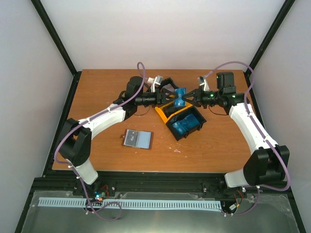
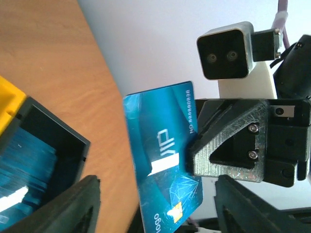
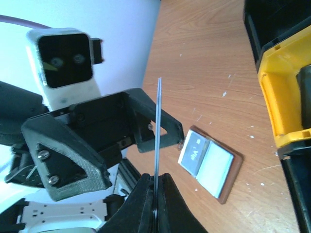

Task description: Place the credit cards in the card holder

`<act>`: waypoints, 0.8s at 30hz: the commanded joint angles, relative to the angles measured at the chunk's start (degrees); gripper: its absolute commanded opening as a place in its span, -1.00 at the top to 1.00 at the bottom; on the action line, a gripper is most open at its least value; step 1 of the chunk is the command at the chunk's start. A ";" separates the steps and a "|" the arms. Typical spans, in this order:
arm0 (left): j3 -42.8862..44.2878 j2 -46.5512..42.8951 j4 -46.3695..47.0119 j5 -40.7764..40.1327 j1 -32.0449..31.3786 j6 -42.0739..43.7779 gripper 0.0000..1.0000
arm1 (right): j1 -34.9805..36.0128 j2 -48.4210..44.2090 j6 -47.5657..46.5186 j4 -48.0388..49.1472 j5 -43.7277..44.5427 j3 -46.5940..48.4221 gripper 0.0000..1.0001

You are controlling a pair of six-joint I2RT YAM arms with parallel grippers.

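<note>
- Top view: the right gripper (image 1: 190, 98) is clamped on a blue card (image 1: 181, 94), held on edge in the air above the yellow middle of the tray (image 1: 163, 112); the left gripper (image 1: 167, 95) faces it from the other side, jaws apart
- More blue cards (image 1: 187, 125) lie in the tray's near compartment; the holder (image 1: 137, 139) lies open and flat on the table (image 1: 107, 87), well apart from both grippers
- Left wrist: the card's printed face fills the middle, with one grey finger (image 2: 228, 145) of the right gripper pressed on its right side; the left gripper's own fingers stand wide at the bottom, neither touching the card as far as I can tell
- Right wrist: the card shows edge-on as a thin line rising from the right gripper's closed fingers, which pinch its lower end; the left gripper's spread jaws stand just behind it, and the holder lies on the table beyond
- Handling, as I judge it: the card is light, stiff, thin and slick, so an end pinch lets it swivel or slip; take it flat on both faces near the free end, leaving a long edge bare for the pocket
- The holder looks light and may slide when pushed
</note>
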 commanded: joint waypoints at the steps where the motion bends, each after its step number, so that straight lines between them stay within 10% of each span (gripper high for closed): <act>1: 2.03 2.33 6.57 6.32 0.52 -7.89 -0.21 | -1.40 -1.00 3.22 3.20 -6.50 -0.81 0.94; 13: 1.30 2.63 11.51 7.46 1.45 -11.23 0.95 | -1.69 -1.94 4.11 6.78 -10.22 -2.68 0.91; 17: -1.77 0.38 18.39 9.07 2.20 -13.31 0.99 | -1.77 -5.05 11.76 16.95 -9.68 -6.01 0.40; 24: -1.55 -3.08 24.41 12.35 3.11 -15.96 0.99 | -1.78 -7.31 24.84 33.65 -8.68 -8.71 0.34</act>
